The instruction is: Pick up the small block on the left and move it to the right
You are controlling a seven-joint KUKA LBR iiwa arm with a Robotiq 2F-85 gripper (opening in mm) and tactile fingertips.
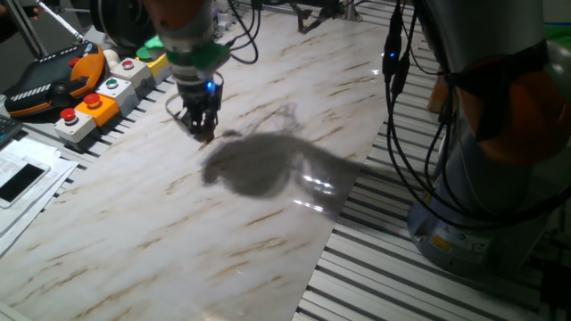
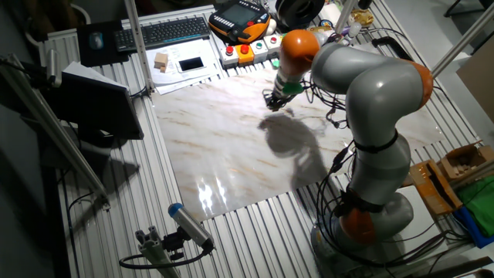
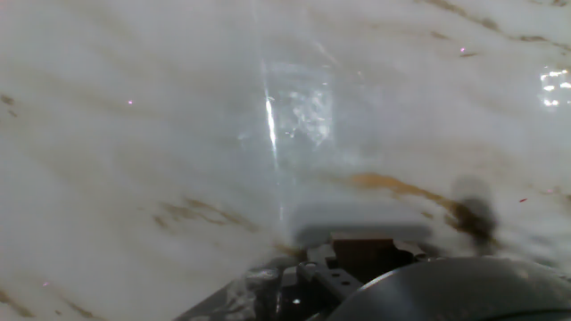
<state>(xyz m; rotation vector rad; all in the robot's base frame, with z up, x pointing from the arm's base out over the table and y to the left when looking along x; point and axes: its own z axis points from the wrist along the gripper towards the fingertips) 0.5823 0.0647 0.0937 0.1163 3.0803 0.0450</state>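
We see a marbled table (image 1: 268, 241) edged by push-button boxes (image 1: 89, 107), the gripper (image 1: 202, 127) low, jaw state indiscernible.

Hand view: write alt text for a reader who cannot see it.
A blurred close-up of the marble-patterned tabletop, white with brown veins and a bright streak of glare. Part of the gripper shows at the bottom edge; whether it holds anything cannot be told.
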